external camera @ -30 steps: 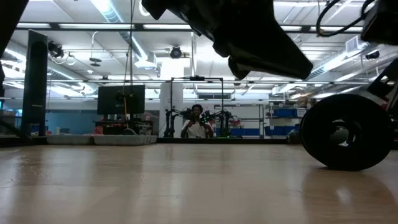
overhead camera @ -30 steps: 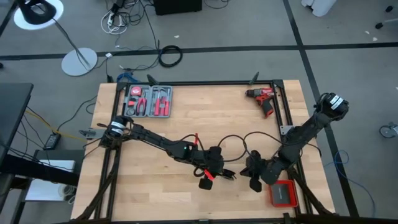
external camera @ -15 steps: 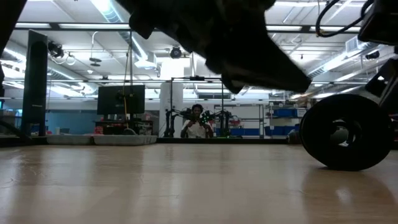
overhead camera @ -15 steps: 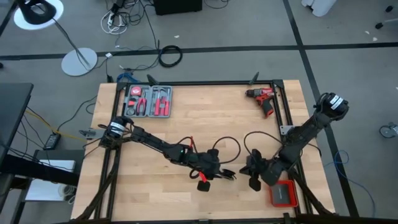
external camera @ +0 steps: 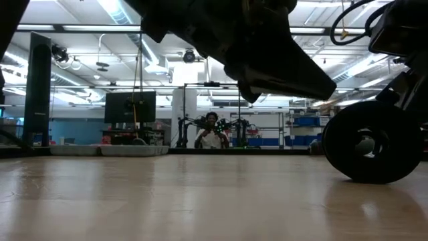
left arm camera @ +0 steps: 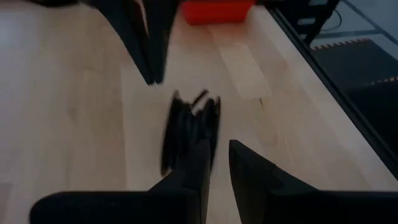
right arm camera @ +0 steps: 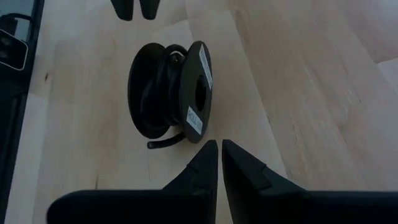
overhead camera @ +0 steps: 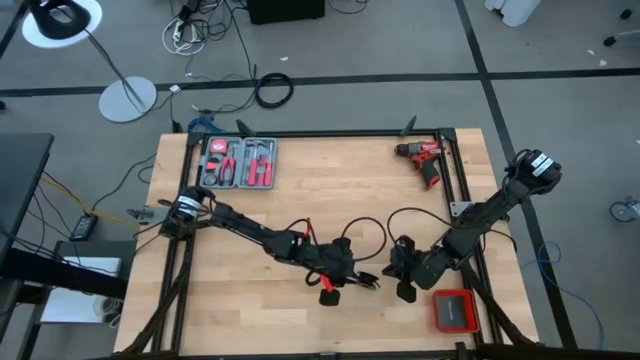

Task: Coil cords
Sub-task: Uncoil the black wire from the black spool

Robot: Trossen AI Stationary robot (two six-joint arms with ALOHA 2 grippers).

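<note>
Two arms crowd the table's (overhead camera: 240,310) near middle, presumably to share the winding. Both the left gripper (overhead camera: 345,275) and right gripper (overhead camera: 405,270) have fingers nearly closed, seemingly on nothing. Between them sits a black spool (right arm camera: 171,93), cord (overhead camera: 365,228) looping behind it.

right pincer (overhead camera: 405,272) shifted toward the left arm and away from the red box (overhead camera: 455,311); left pincer (overhead camera: 345,283) pulled back slightly
</note>
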